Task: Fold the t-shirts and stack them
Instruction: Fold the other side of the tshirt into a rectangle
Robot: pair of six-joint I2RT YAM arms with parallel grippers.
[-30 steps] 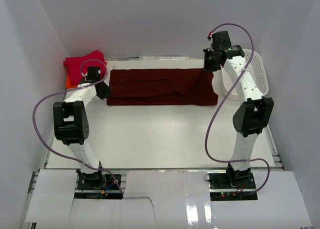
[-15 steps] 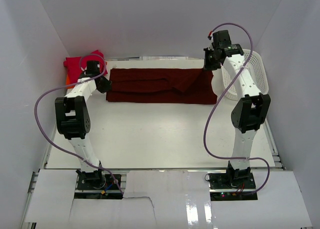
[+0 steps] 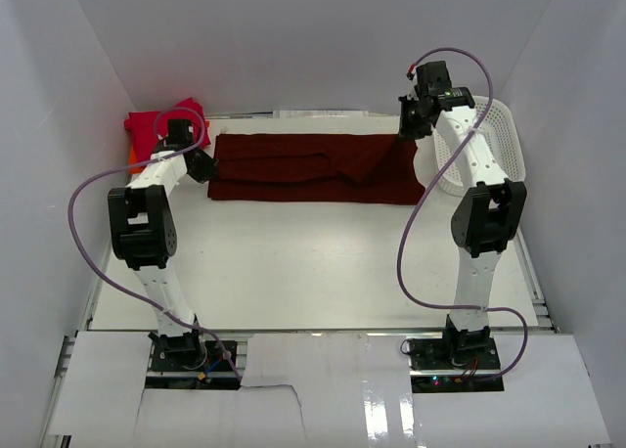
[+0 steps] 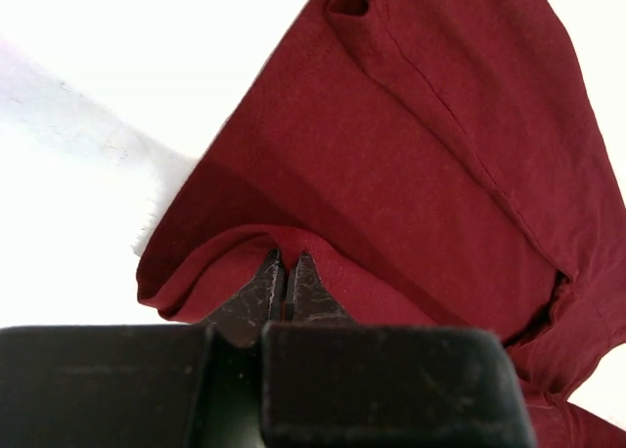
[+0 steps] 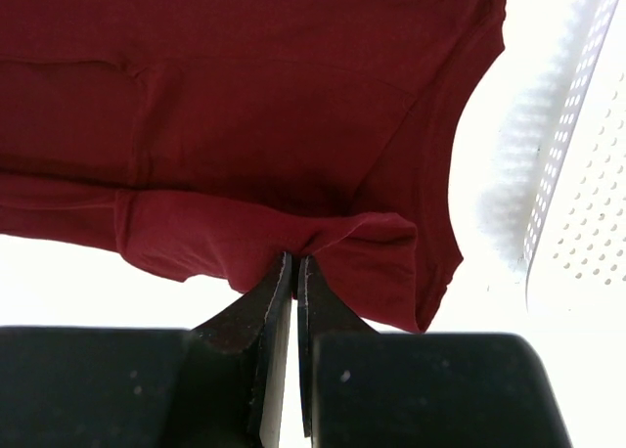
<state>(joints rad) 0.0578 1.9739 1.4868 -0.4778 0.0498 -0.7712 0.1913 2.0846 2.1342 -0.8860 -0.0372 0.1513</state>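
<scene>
One white tabletop (image 3: 313, 262) carries three t-shirts. The maroon t-shirt (image 3: 313, 169), a long folded band, lies across the upper middle of the overhead frame. One white mesh basket (image 3: 494, 145) sits at upper right. The crimson t-shirt (image 3: 152, 125) lies bunched at upper left over the orange t-shirt (image 3: 132, 159), which shows only as a sliver. Two arms reach forward: the left pincer (image 4: 284, 277) is clamped on the maroon cloth's left end, the right pincer (image 5: 293, 272) on its right end.
</scene>
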